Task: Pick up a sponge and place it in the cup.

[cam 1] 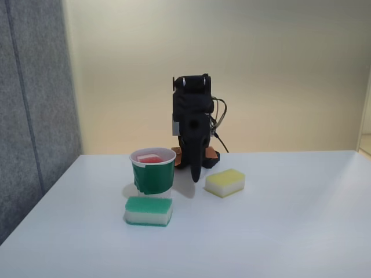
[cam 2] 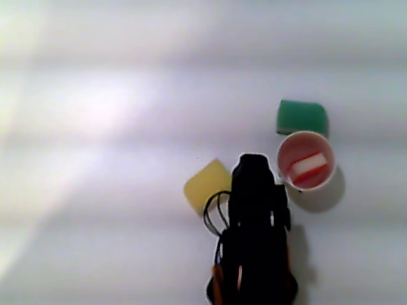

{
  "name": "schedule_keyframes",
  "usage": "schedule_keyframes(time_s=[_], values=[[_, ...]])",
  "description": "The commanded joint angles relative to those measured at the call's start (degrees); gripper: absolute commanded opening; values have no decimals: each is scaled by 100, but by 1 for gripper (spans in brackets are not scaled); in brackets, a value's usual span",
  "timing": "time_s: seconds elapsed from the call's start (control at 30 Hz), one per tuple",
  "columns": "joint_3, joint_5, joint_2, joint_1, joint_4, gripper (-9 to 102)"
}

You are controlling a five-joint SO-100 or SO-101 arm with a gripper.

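Sponge: the red-and-white sponge [cam 1: 151, 158] lies inside the cup [cam 1: 153, 177]; in the other view its white layer [cam 2: 308, 168] runs as a slanted stripe across the cup's inside.
Cup: white rim, green band, upright on the white counter [cam 1: 278, 220], just left of the arm in the fixed view.
Claw: the black claw [cam 1: 196, 174] hangs tip-down near the counter, between the cup and the yellow sponge [cam 1: 225, 182]; it carries nothing, and I cannot tell whether its fingers are parted or together.
Green sponge: the green-topped sponge [cam 1: 149, 210] lies flat just in front of the cup in the fixed view.
Yellow sponge: flat on the counter, right of the claw in the fixed view, clear of the cup.
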Motion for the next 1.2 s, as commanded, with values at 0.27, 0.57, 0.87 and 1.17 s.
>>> schedule_keyframes(time_s=[0.27, 0.57, 0.87, 1.17], values=[[-18, 105, 35, -35, 1178, 0], [-18, -149, 35, 9, 1538, 0], [-18, -149, 35, 9, 1538, 0], [-18, -149, 35, 9, 1538, 0]])
